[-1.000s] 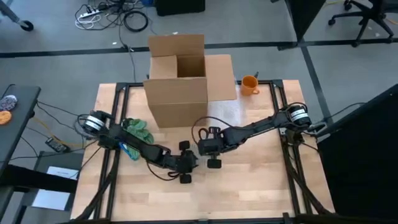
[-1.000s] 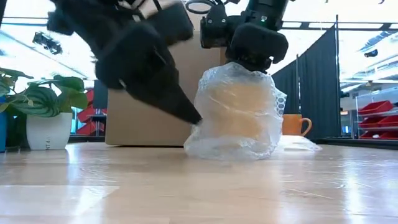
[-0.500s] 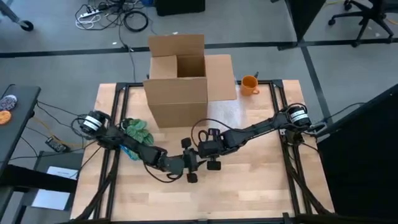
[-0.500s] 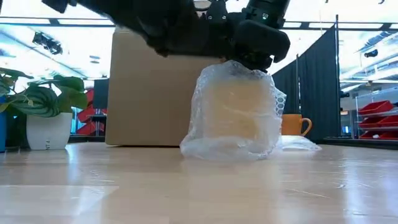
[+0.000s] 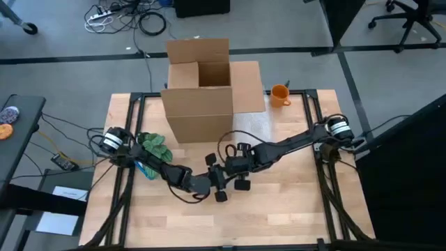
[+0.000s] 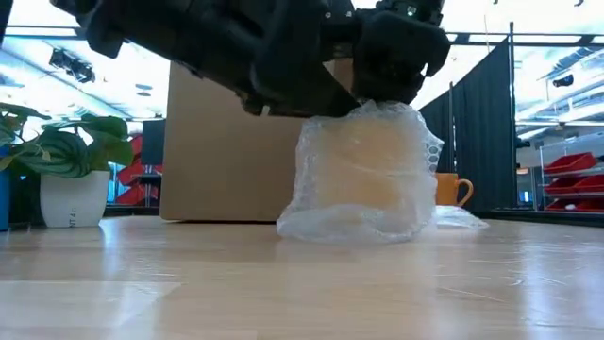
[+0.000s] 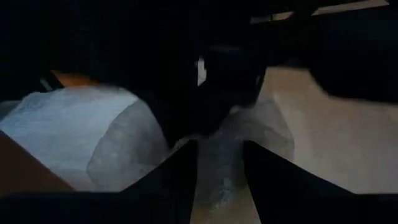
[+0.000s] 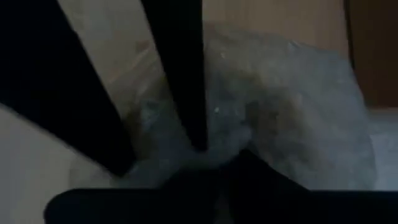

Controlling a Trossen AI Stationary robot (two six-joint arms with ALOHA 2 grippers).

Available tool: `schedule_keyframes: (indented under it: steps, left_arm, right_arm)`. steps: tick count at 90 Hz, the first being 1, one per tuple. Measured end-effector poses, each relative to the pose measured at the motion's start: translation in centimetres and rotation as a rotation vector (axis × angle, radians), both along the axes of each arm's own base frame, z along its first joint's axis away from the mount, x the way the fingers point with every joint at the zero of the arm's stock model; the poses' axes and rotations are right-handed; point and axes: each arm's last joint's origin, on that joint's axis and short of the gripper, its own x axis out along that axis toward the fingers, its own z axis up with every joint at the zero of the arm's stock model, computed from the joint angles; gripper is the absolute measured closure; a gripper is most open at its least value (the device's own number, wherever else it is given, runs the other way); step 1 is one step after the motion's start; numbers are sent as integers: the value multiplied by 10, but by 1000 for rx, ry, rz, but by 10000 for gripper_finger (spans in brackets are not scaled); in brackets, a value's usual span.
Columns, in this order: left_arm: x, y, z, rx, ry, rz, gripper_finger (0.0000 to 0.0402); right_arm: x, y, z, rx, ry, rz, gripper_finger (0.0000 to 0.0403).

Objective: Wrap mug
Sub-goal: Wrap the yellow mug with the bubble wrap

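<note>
The mug (image 6: 363, 170) stands on the table near its middle, upright and covered in clear bubble wrap (image 6: 311, 212); it shows pale through the wrap. The wrap's loose skirt lies on the tabletop around its base. Both grippers meet over its top and hide it in the high view. My left gripper (image 5: 220, 179) reaches in from the left, and my right gripper (image 5: 229, 173) from the right. Only my right gripper is shut on gathered wrap at the top. My left gripper rests its two parted fingers on the bubble wrap (image 7: 219, 171) at the mug's top, slanting down from the table's left. How many layers it has does not show. The mug stays upright on the table. My right gripper holds the gathered wrap (image 8: 214, 146) on top of the mug from above, coming from the table's right. Its own fingers hide the place of contact. The wrap below bulges around the mug (image 8: 292, 106).
An open cardboard box (image 5: 201, 90) stands at the far side, just behind the mug. An orange mug (image 5: 279, 94) sits at the far right corner. A green potted plant (image 5: 154, 146) stands by the left arm. A flat sheet of wrap (image 6: 455, 218) lies toward the far right.
My left gripper has left the wrap's lower left side, risen and gone toward the right onto the top of the mug, beside my right gripper. The wrap's top has been pressed flatter and wider, and the wrapped mug has shifted slightly toward the right.
</note>
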Motion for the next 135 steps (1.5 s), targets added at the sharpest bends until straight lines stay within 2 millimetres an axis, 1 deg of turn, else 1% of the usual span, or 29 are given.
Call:
schedule_keyframes:
  steps: [14,34,47,60,79,85,100,106,118,128,135]
  left_arm:
    - [0,1,-1,3,3,6,285]
    - [0,1,-1,4,4,10,285]
    - [0,1,-1,4,7,10,285]
    - [0,1,-2,5,9,10,285]
    - [0,1,-1,7,5,11,285]
    - [0,2,-1,8,3,14,285]
    - [0,2,-1,9,-4,19,285]
    - [0,2,-1,10,-3,19,285]
    - [0,2,-1,10,-5,21,285]
    - [0,2,0,12,-7,26,285]
    - [1,3,-1,14,-7,35,285]
  right_arm:
    - [-8,-1,16,10,-24,3,393]
    - [-19,-4,42,40,-92,10,396]
    - [-23,-5,51,44,-119,9,397]
    - [-23,-5,51,41,-117,8,398]
    - [-17,-4,39,28,-76,22,397]
    - [-14,-5,31,33,-50,24,392]
    - [-5,-4,9,31,24,49,363]
    - [-4,-5,6,24,38,56,343]
    - [-5,-6,8,17,35,63,295]
    - [-11,-7,17,22,26,71,258]
    - [-16,-8,24,25,30,74,240]
